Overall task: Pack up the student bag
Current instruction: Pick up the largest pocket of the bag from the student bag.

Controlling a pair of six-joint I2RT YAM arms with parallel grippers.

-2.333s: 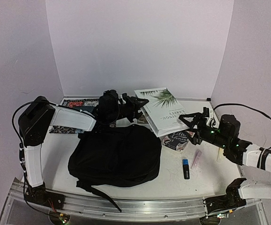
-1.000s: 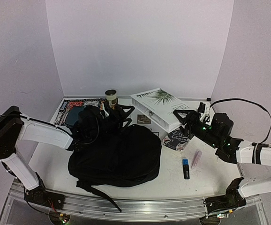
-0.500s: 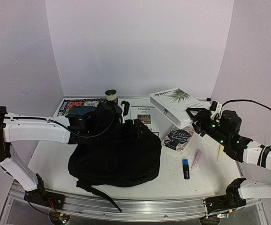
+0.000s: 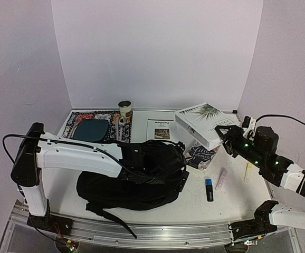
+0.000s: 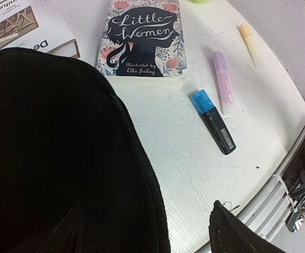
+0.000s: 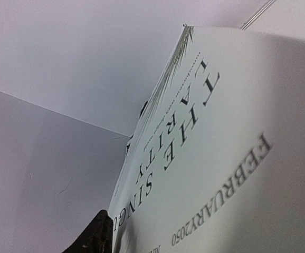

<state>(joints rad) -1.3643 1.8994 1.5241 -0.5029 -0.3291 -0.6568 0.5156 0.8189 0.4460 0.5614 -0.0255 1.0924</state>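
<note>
Two arms at work: our right gripper (image 4: 225, 133) holds the white book (image 4: 202, 120) aloft while the left gripper (image 5: 144, 211), jaws wide, hovers at the student bag (image 4: 126, 182) lying centrally on the table (image 4: 237, 197), whose mouth we judge needs opening next.

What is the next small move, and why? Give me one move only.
Probably close the left gripper on the zipper edge of the student bag and lift it: its fingers straddle that edge, spread wide, while the right gripper holds the white book raised nearby, ready to go in.
</note>
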